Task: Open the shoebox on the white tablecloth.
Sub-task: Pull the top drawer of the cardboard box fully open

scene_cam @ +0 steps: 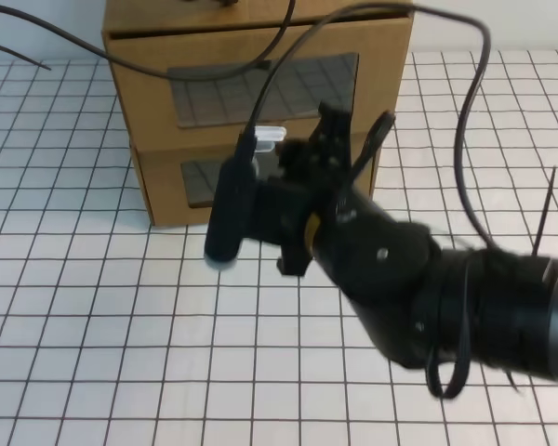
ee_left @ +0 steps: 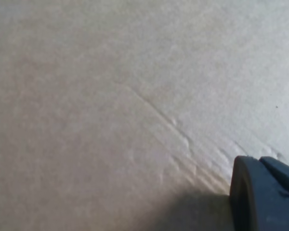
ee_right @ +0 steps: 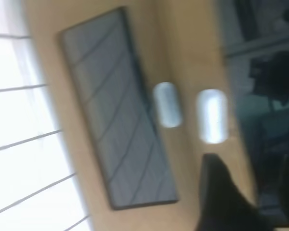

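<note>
Right gripper (scene_cam: pixel 339 139), centre frame, fingers spread, holding nothing, nearest arm. Just beyond it, toward upper frame: shoebox (scene_cam: pixel 260 65) on white tablecloth (scene_cam: pixel 121 353), long axis left-right, white tab (scene_cam: pixel 270 135) beside fingertips. Left gripper (ee_left: pixel 265 192): state unclear.

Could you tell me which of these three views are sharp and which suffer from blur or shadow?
Exterior high view: the boxes and the white tablecloth are fairly crisp, while the right arm is smeared. Right wrist view: heavily motion-blurred, with the window and two white tabs soft-edged. Left wrist view: a close, creased pale surface, with a dark shadow beside the left gripper.
</note>
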`<action>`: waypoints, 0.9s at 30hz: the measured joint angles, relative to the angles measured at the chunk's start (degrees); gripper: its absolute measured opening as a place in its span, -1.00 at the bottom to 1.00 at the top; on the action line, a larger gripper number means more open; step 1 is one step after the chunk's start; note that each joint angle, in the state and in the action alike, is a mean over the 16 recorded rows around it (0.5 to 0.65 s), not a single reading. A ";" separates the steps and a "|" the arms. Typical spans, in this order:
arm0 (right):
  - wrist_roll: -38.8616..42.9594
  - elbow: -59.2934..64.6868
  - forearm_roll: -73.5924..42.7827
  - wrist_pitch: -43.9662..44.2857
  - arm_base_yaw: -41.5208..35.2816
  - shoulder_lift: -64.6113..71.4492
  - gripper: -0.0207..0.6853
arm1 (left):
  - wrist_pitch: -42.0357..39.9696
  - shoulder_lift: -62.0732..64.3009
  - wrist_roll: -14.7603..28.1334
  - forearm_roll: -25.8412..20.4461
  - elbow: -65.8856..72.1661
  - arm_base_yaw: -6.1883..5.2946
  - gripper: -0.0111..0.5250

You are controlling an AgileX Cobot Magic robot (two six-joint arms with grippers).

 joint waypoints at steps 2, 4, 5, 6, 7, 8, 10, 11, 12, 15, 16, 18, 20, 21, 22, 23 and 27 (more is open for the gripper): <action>0.17 -1.40 -0.19 -1.25 -1.22 0.51 -0.37 | 0.05 0.00 0.00 0.04 0.00 0.00 -0.97; 0.27 -2.71 -0.32 -2.56 -2.44 1.17 -0.31 | 0.10 0.00 0.02 0.09 0.00 0.00 -0.97; 0.31 -3.32 -0.37 -3.17 -3.00 1.56 -0.29 | 0.13 0.00 0.03 0.12 0.00 0.00 -0.97; 0.34 -3.90 -0.41 -3.73 -3.52 1.99 -0.27 | 0.15 0.00 0.04 0.15 0.00 0.00 -0.97; 0.36 -4.44 -0.44 -4.26 -3.98 2.46 -0.27 | 0.17 0.00 0.06 0.17 0.00 0.00 -0.97; 0.37 -4.95 -0.48 -4.76 -4.39 2.98 -0.27 | 0.19 0.00 0.08 0.20 0.00 0.00 -0.97; 0.39 -5.92 -0.54 -5.67 -5.07 4.13 -0.28 | 0.23 0.00 0.12 0.24 0.00 0.00 -0.97; 0.39 -6.37 -0.57 -6.09 -5.33 4.73 -0.29 | 0.25 0.00 0.15 0.25 0.00 0.00 -0.97; 0.39 -6.82 -0.59 -6.45 -5.56 5.35 -0.30 | 0.27 0.00 0.18 0.27 0.00 0.00 -0.97; 0.39 -8.17 -0.66 -7.13 -6.00 7.23 -0.32 | 0.29 0.00 0.27 0.30 0.00 0.00 -0.97; 0.39 -8.61 -0.69 -7.21 -6.08 7.83 -0.32 | 0.30 0.00 0.29 0.31 0.00 0.00 -0.97; 0.39 -9.45 -0.73 -7.21 -6.20 8.93 -0.33 | 0.31 0.00 0.35 0.33 0.00 0.00 -0.97; 0.39 -10.22 -0.76 -7.07 -6.28 9.89 -0.33 | 0.31 0.00 0.40 0.33 0.00 0.00 -0.97; 0.39 -10.59 -0.78 -6.98 -6.35 10.31 -0.33 | 0.31 0.00 0.41 0.33 0.00 0.00 -0.97; 0.39 -10.95 -0.79 -6.90 -6.43 10.68 -0.33 | 0.31 0.00 0.43 0.33 0.00 0.00 -0.97; 0.39 -11.27 -0.81 -6.84 -6.53 11.02 -0.33 | 0.31 0.00 0.44 0.33 0.00 0.00 -0.97; 0.39 -12.27 -0.84 -6.79 -7.13 11.90 -0.33 | 0.32 0.00 0.47 0.33 0.00 0.00 -0.97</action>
